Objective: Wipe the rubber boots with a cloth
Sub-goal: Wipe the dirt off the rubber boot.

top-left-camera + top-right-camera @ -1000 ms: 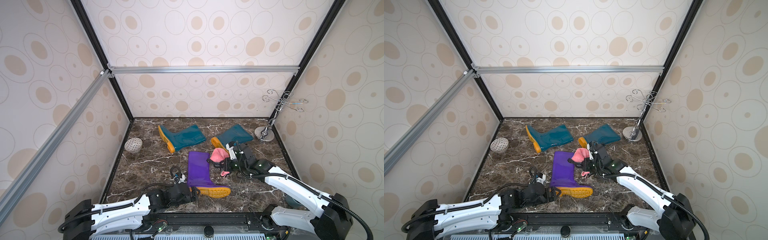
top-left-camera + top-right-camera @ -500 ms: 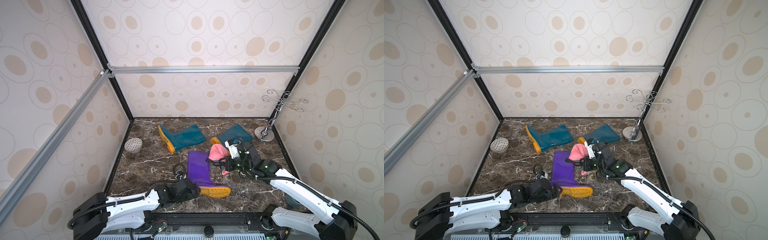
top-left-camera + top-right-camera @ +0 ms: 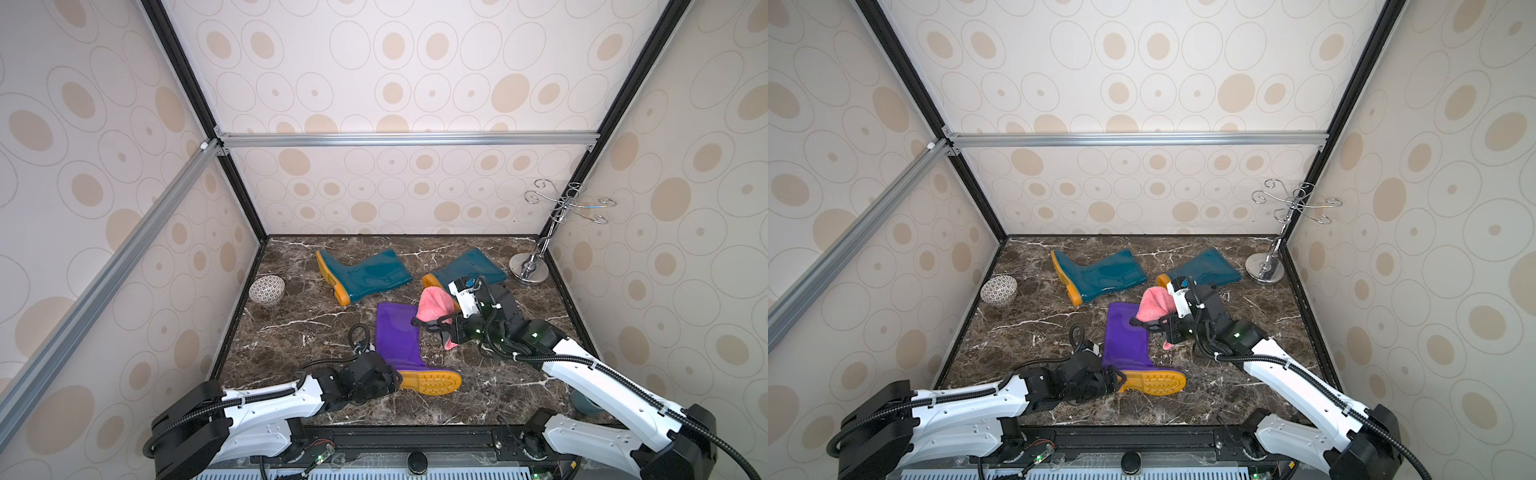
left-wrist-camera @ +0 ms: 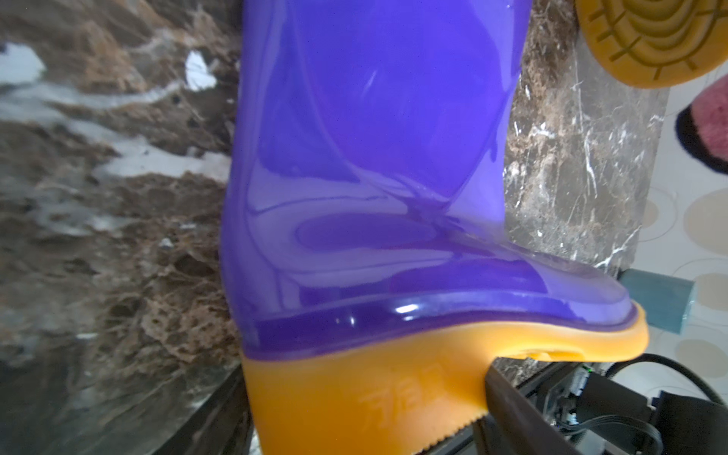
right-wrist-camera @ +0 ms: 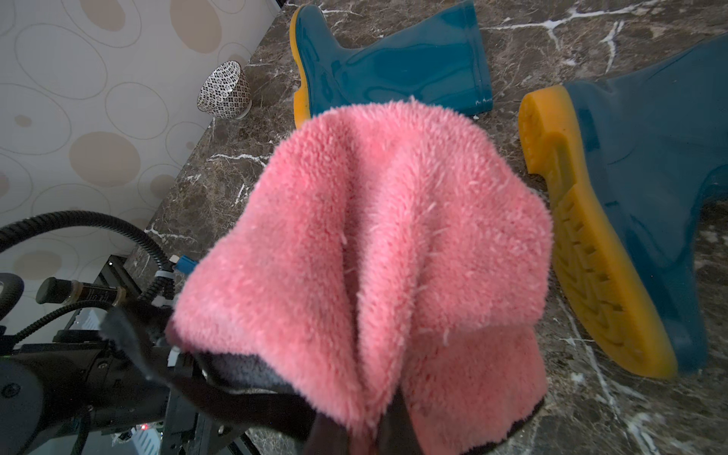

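A purple boot (image 3: 397, 336) lies on its side near the front, with its yellow sole (image 3: 432, 380) facing forward. My left gripper (image 3: 395, 380) is at its heel. The left wrist view shows the yellow heel (image 4: 354, 402) filling the jaws, with one finger (image 4: 512, 409) pressed against the tread. Two teal boots (image 3: 365, 274) (image 3: 473, 266) lie further back. My right gripper (image 3: 428, 324) is shut on the pink cloth (image 3: 434, 305), which it holds just above the purple boot's shaft opening. The cloth (image 5: 374, 244) is pinched between the right gripper's fingertips, which show.
A patterned bowl (image 3: 267, 289) lies by the left wall. A chrome hook stand (image 3: 528, 270) occupies the back right corner. A grey-blue object (image 3: 582, 405) sits at the front right, behind the right arm. Walls enclose the marble floor (image 3: 299, 332) on three sides.
My left gripper has slid in onto the purple boot's heel and its jaws have narrowed. My right gripper has kept the cloth about where it was, near the purple boot's shaft.
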`<state>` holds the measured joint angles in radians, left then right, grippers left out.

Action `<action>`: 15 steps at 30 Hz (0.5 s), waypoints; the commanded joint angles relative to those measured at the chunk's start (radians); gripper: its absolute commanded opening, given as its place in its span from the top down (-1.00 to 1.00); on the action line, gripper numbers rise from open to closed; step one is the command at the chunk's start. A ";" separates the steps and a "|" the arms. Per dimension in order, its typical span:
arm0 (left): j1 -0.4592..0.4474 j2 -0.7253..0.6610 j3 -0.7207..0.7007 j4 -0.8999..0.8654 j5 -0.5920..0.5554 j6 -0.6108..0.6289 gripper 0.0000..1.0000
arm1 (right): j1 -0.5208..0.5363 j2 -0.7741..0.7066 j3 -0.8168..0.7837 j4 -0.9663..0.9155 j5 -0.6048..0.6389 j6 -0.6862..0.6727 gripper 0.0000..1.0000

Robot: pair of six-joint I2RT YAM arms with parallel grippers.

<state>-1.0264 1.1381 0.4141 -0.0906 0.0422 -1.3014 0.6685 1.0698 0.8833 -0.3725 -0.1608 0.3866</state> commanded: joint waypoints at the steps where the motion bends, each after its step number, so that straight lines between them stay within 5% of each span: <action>1: 0.021 0.019 -0.038 0.028 -0.036 0.011 -0.38 | 0.012 -0.021 -0.011 0.018 -0.010 -0.010 1.00; 8: 0.056 -0.049 -0.060 0.034 -0.069 0.145 -0.14 | 0.012 -0.017 -0.005 0.016 -0.022 0.015 1.00; 15: 0.089 -0.142 -0.084 -0.021 -0.059 0.336 -0.04 | 0.023 0.171 0.117 -0.040 -0.227 0.145 1.00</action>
<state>-0.9501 1.0233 0.3393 -0.0673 0.0185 -1.0840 0.6754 1.1702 0.9466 -0.3908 -0.2825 0.4496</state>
